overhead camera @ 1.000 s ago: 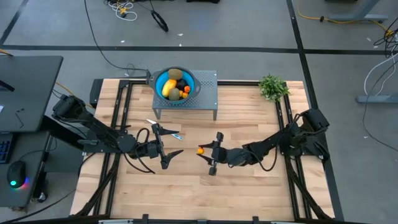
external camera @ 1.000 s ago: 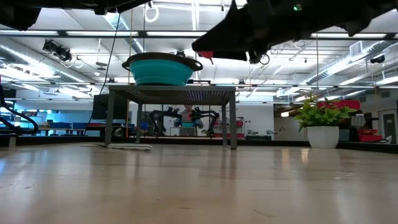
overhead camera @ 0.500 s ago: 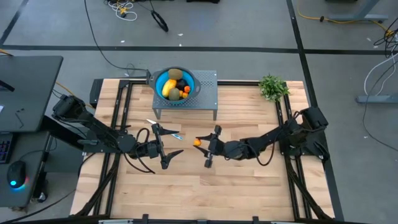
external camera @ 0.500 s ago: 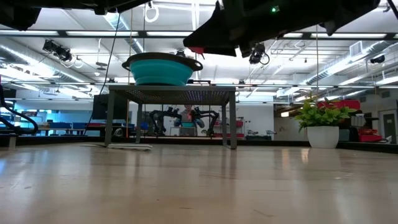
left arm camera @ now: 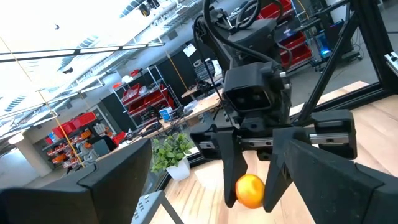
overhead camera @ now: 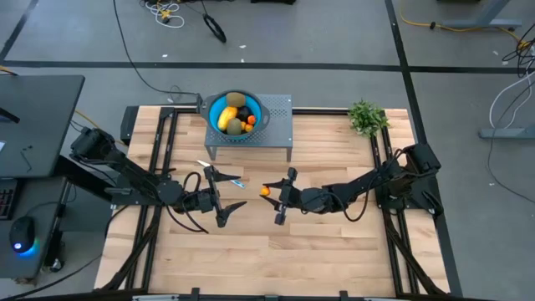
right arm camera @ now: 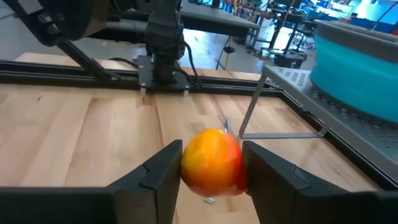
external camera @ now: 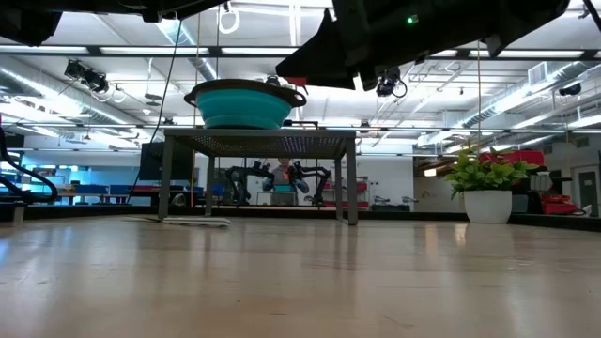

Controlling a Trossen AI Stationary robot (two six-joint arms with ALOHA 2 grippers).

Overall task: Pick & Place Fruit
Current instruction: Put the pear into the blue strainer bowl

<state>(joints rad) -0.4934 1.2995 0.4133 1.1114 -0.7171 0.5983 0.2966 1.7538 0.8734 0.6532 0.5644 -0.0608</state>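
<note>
Right gripper (right arm camera: 211, 180) clamps round glossy orange fruit (right arm camera: 211, 162); left gripper (overhead camera: 224, 201) gapes empty.

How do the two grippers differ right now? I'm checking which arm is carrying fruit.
The right gripper has its fingers shut on a small orange fruit, held above the table; the left gripper is open and holds nothing. The right one sits no nearer the raised blue bowl. Both hover mid-table, facing each other.

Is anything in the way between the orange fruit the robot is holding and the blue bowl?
Nothing visible blocks it. The right gripper holds the orange fruit above the table, and the blue bowl sits higher, on a small metal stand, so the fruit must go up over the rim.
</note>
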